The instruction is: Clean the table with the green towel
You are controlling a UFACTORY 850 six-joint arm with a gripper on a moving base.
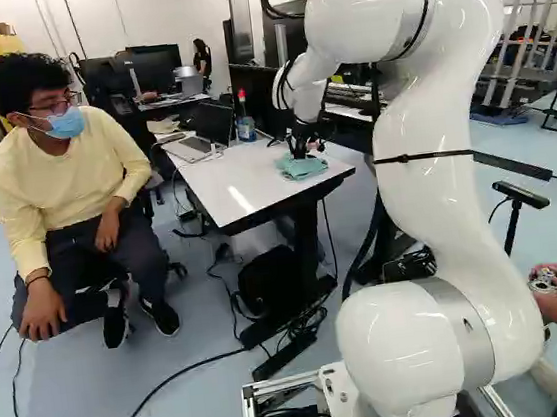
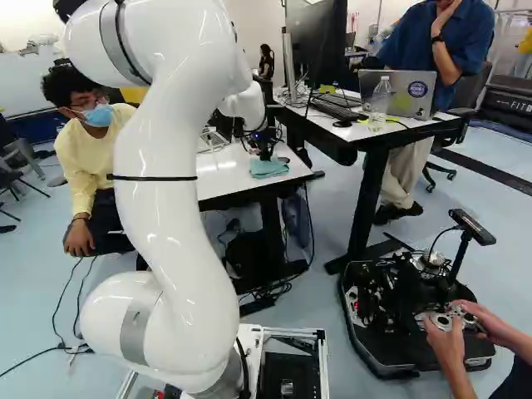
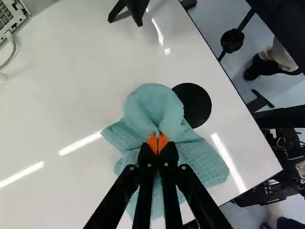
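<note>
In the left base view my gripper [image 1: 300, 150] is at the right part of the white table [image 1: 224, 187], down at the green towel [image 1: 304, 166]. The right base view shows the same pale green towel [image 2: 269, 168] bunched near the table's corner. Seen from the wrist, my gripper [image 3: 157, 144] has its orange fingertips together on a gathered fold of the towel [image 3: 153, 102]. The cloth spreads out in folds ahead of, beside and under the fingers, touching the tabletop. Part of it is hidden by the black fingers.
A black disc [image 3: 194, 106] lies at the towel's edge. A laptop [image 1: 191, 148] and a bottle [image 1: 245, 124] stand farther along the table, with a black stand's feet [image 3: 129, 10] there too. Another desk [image 2: 357, 131] stands to the right; another robot's base [image 2: 399, 332] is nearer.
</note>
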